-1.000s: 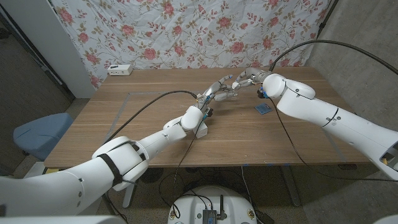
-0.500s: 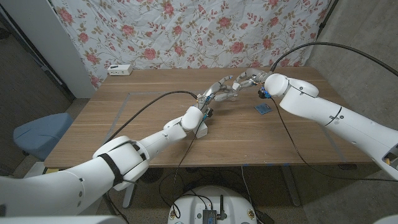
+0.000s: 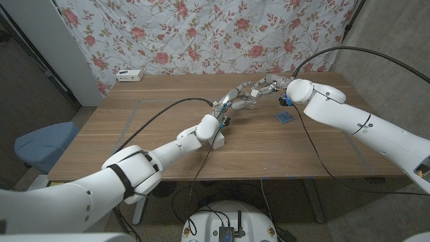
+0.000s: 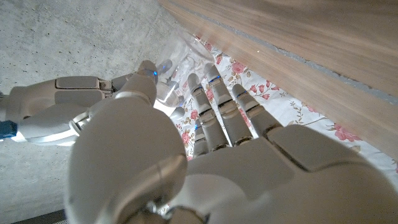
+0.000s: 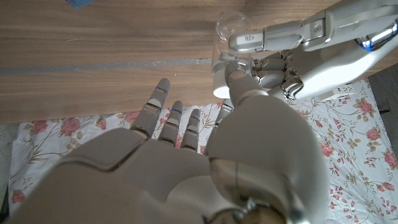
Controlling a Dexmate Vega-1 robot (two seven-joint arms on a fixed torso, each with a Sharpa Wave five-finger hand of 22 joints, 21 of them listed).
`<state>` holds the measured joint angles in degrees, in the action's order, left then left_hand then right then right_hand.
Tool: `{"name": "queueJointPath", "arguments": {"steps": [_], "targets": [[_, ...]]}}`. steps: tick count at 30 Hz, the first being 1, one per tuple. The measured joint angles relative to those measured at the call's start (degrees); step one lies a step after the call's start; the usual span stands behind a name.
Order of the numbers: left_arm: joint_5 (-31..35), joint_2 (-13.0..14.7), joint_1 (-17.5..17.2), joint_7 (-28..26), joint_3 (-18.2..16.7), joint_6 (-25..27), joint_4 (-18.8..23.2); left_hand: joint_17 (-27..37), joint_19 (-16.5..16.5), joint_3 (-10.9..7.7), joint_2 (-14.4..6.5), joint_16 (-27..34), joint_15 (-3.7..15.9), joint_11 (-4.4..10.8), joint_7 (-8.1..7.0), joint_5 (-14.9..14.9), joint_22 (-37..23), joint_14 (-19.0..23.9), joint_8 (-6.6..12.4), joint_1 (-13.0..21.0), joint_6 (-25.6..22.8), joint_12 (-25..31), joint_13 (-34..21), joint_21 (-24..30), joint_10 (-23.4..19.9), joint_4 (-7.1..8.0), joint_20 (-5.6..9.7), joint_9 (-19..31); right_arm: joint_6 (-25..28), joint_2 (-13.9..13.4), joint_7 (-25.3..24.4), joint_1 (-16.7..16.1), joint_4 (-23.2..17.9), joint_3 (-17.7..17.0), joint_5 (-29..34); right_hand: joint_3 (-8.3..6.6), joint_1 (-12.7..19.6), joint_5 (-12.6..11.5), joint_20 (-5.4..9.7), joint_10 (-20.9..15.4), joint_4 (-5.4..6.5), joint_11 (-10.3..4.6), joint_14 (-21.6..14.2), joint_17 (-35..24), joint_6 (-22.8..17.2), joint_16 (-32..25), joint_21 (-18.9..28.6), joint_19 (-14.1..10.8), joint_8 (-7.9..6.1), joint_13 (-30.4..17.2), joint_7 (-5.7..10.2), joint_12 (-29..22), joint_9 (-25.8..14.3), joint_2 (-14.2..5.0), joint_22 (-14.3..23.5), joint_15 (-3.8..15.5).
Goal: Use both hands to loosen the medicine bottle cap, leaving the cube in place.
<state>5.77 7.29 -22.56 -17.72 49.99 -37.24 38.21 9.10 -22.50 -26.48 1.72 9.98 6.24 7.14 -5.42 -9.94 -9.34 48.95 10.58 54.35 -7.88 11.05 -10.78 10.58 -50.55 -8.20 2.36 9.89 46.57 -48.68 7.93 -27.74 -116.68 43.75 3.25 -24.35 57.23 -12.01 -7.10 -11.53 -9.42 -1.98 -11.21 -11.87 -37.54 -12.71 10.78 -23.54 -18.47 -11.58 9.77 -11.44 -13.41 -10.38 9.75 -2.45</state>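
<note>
Currently the small clear-plastic medicine bottle (image 5: 229, 38) sits between the two hands over the far middle of the wooden table (image 3: 134, 134), near its back edge. Its white cap (image 5: 222, 79) faces the right hand. The bottle looks light, rigid and smooth, so it is likely to slip or spin under a loose hold; the body should be clamped firmly on its sides, and the cap taken around its rim.

The left hand (image 3: 236, 99) wraps its fingers around the clear body. The right hand (image 3: 267, 85) has its thumb (image 5: 244, 93) at the cap, with the other fingers spread; whether it actually pinches the cap cannot be told.

The small flat blue square (image 3: 284, 117) lies on the table just beside the right forearm, apart from both hands.
</note>
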Motion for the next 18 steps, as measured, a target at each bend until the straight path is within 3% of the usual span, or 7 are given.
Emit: {"name": "queueJointPath", "arguments": {"steps": [14,18], "targets": [[-0.3,-0.4,0.5,-0.1,0.2,-0.5,-1.1,0.0,0.0,-0.06,0.0,0.0,0.0,0.01,0.0,0.1,0.0,0.0,0.0,0.0,0.0,0.2,0.0,0.0,0.0,0.06,0.0,0.0,-2.1,0.1,0.1,-0.1,0.8,-0.6,-1.0,-0.8,0.3,-0.4,0.21,0.3,-0.15,-0.28,0.0,0.0,0.2,0.0,0.0,0.2,0.69,0.0,0.23,0.0,0.1,-0.27,0.0,0.0],[-0.3,-0.4,0.6,-0.1,0.3,-0.6,-1.3,0.0,0.0,-0.06,0.0,0.0,0.0,0.01,0.0,0.1,0.0,0.0,0.0,0.0,0.0,0.2,0.0,0.0,0.0,0.06,0.0,0.0,-2.4,0.0,0.1,-0.2,0.8,-0.7,-1.0,-0.91,1.3,-0.4,0.21,0.6,-0.51,0.04,0.4,0.0,-1.1,0.0,0.0,0.2,1.29,0.0,2.5,0.2,0.4,0.65,0.0,-0.44]]}}
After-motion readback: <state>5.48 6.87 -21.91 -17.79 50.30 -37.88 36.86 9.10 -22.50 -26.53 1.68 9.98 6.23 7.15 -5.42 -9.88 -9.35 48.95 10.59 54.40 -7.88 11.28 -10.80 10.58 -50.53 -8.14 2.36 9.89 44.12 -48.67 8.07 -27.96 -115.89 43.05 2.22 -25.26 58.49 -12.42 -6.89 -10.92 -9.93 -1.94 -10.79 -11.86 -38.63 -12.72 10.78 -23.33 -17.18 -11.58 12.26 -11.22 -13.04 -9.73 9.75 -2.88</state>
